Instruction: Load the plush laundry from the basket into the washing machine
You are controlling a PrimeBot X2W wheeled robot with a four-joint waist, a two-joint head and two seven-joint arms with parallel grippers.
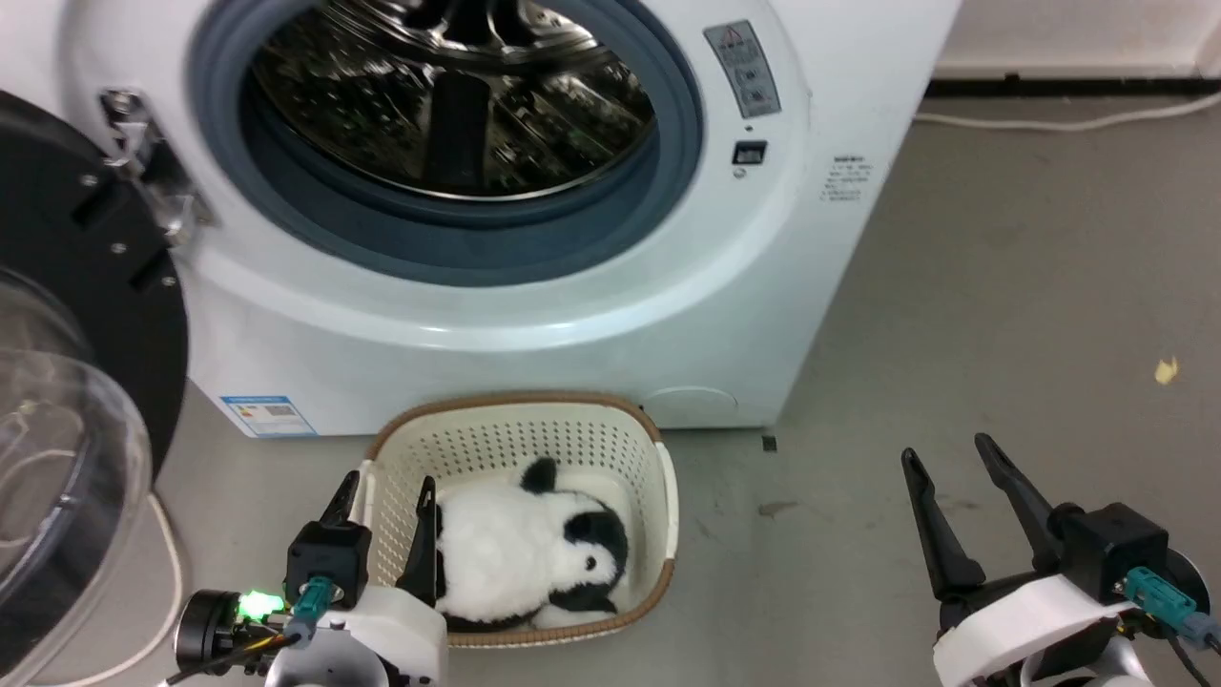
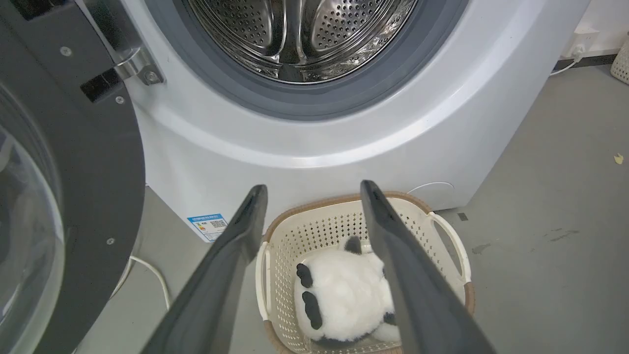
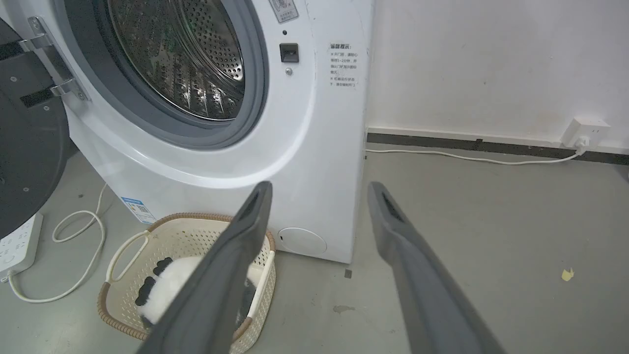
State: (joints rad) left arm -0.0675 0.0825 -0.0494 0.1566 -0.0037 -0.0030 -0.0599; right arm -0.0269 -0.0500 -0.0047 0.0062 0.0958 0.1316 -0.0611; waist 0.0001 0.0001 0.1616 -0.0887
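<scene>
Grey concrete floor [image 1: 1002, 286] carrying a small cream perforated plastic basket [image 1: 515, 434] with a brown woven-look rim. Inside the basket, toward its near end, lies the fluffy white panda soft toy [image 1: 515, 553] with black ears and limbs. Directly behind the basket stands the large white front-loading washing machine [image 1: 534, 324]. Its grey rubber door ring [image 1: 458, 239] frames the shiny perforated steel drum [image 1: 448, 95], and its black-framed clear dome door [image 1: 86, 382] is swung open to the left of the basket. At the basket's left wall, the left hand [image 1: 389, 482] has its two long dark fingers spread and empty, one finger just beside the toy; contact cannot be determined. Well to the right of the basket, the right hand [image 1: 945, 448] is likewise spread and empty over bare floor. Farther right of the basket lies a small yellow scrap [image 1: 1166, 370].
</scene>
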